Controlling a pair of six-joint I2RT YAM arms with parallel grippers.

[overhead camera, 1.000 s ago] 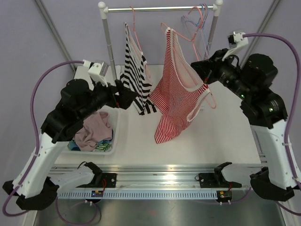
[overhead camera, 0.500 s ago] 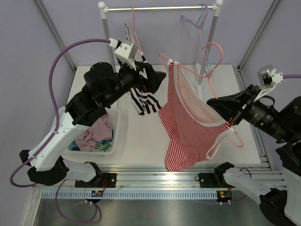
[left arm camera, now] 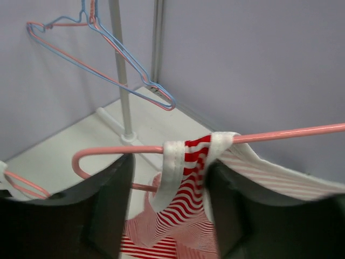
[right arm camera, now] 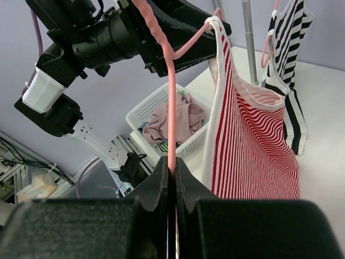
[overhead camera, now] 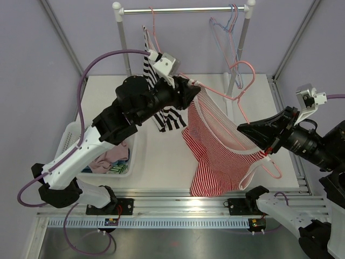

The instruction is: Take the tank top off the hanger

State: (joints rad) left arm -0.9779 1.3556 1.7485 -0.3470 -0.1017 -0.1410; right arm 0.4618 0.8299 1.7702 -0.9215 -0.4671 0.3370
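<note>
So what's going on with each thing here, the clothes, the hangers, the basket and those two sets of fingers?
Red striped tank top, on the pink hanger, strap over its wire.
Pink hanger, off the rail, held tilted.
Left fingers, open around the strap.
Right fingers, shut on the pink hanger.
Black striped top, hanging on the rail.
Spare hangers, bare, on the rail.
Basket, holding crumpled clothes.

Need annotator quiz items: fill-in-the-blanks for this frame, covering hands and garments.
The right hand is shut on the pink ____. The left hand, open, straddles the red-striped tank top's ____. The white basket sits on the robot's ____ side.
Missing: hanger; strap; left.
</note>
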